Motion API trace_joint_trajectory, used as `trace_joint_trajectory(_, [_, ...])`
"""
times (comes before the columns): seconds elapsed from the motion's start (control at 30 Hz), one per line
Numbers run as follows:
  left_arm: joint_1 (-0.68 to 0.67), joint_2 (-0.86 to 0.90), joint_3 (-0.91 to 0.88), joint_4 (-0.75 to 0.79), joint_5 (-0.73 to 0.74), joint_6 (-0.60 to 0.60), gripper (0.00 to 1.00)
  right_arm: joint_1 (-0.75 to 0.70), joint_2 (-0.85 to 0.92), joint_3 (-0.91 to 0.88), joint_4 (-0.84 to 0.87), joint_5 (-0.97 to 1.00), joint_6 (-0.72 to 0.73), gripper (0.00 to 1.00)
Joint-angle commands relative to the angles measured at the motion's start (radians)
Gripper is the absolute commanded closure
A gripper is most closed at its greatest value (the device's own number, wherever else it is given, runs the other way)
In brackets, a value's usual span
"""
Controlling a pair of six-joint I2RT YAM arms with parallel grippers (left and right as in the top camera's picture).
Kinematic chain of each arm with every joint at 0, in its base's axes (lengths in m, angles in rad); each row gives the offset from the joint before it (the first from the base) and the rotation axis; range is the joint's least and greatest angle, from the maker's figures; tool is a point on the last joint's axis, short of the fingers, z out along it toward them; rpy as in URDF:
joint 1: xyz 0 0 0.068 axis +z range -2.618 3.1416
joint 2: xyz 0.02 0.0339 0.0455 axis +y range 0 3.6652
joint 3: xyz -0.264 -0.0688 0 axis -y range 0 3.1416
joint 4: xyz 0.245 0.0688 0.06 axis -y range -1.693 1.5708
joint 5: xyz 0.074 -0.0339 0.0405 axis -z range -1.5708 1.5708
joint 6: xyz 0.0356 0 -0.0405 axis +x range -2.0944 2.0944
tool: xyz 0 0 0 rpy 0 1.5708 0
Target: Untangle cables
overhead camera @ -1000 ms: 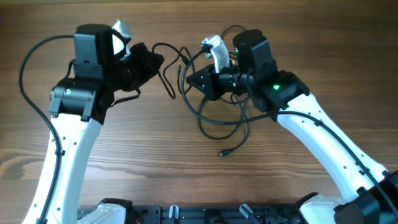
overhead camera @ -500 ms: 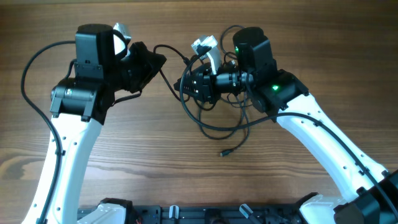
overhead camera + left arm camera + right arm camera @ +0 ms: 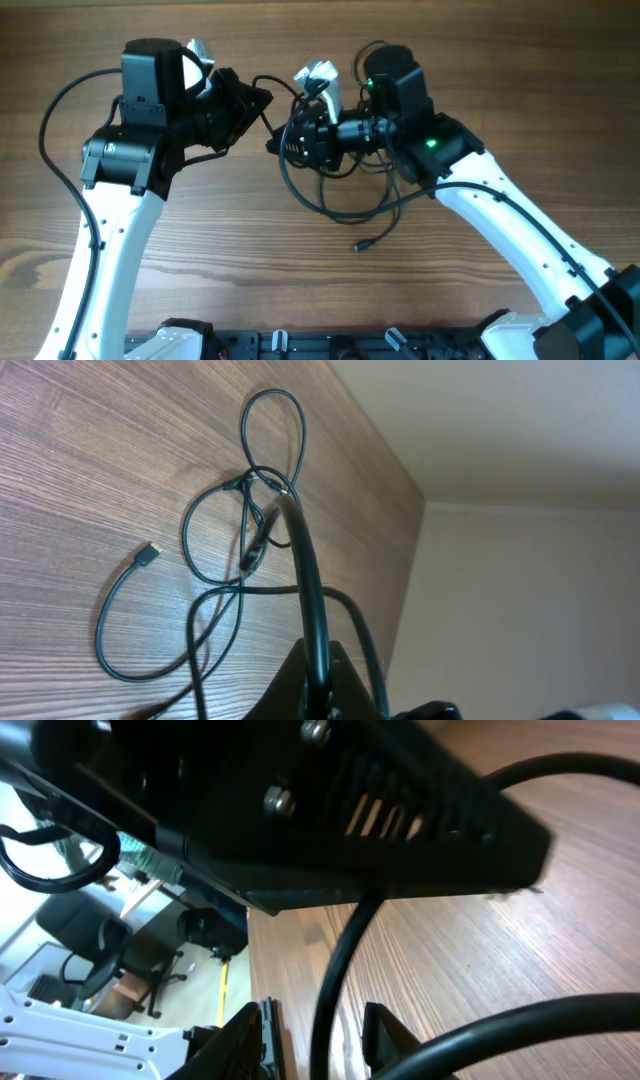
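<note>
The thin black cables (image 3: 340, 214) lie in loose tangled loops on the wooden table between my two arms, with one plug end (image 3: 357, 246) free in front. My left gripper (image 3: 262, 100) is shut on one cable strand. In the left wrist view that strand (image 3: 305, 560) runs up from the closed gripper (image 3: 320, 685) to a knot of loops, and a plug (image 3: 148, 551) lies to the left. My right gripper (image 3: 283, 143) points left, close to the left gripper, among the bunched loops. In the right wrist view the gripper (image 3: 315, 1040) is open, with a strand (image 3: 335, 980) passing between its fingers (image 3: 245, 1035).
The left gripper's black body (image 3: 300, 820) fills the top of the right wrist view, very close. The arms' thicker black cables (image 3: 45, 120) arc beside the white links. A black rail (image 3: 320, 345) runs along the table's front edge.
My right gripper has moved left toward the left gripper, while the loops on the table have stayed in place. The left gripper has barely moved and keeps its strand.
</note>
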Motion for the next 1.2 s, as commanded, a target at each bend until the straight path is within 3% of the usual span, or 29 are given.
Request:
trace_joint_trajectory(0.0, [-0.006, 0.003, 0.006, 0.006, 0.029, -0.016, 0.94, 0.01, 0.028, 0.014, 0.018, 0.001, 0.001, 0.73])
trace_joint_trajectory(0.1, [-0.006, 0.003, 0.006, 0.006, 0.031, -0.016, 0.91, 0.01, 0.029, 0.014, 0.025, 0.006, 0.008, 0.87])
trace_joint_trajectory(0.2, [-0.006, 0.003, 0.006, 0.006, 0.03, -0.016, 0.87, 0.01, 0.029, 0.014, 0.021, 0.051, 0.04, 0.96])
trace_joint_trajectory(0.5, [-0.006, 0.003, 0.006, 0.006, -0.026, 0.011, 0.74, 0.01, 0.029, 0.014, 0.016, 0.104, 0.079, 0.96])
trace_joint_trajectory(0.73, [-0.005, 0.003, 0.006, -0.018, -0.362, 0.072, 0.47, -0.04, 0.029, 0.014, -0.053, 0.216, 0.103, 0.96])
trace_joint_trajectory(0.9, [-0.005, 0.003, 0.006, -0.07, -0.525, 0.094, 0.44, -0.124, 0.011, 0.015, -0.066, 0.162, 0.104, 0.96])
trace_joint_trajectory(1.17, [-0.005, 0.003, 0.006, -0.169, -0.532, 0.225, 0.41, -0.315, -0.163, 0.016, -0.171, 0.16, 0.1, 0.96])
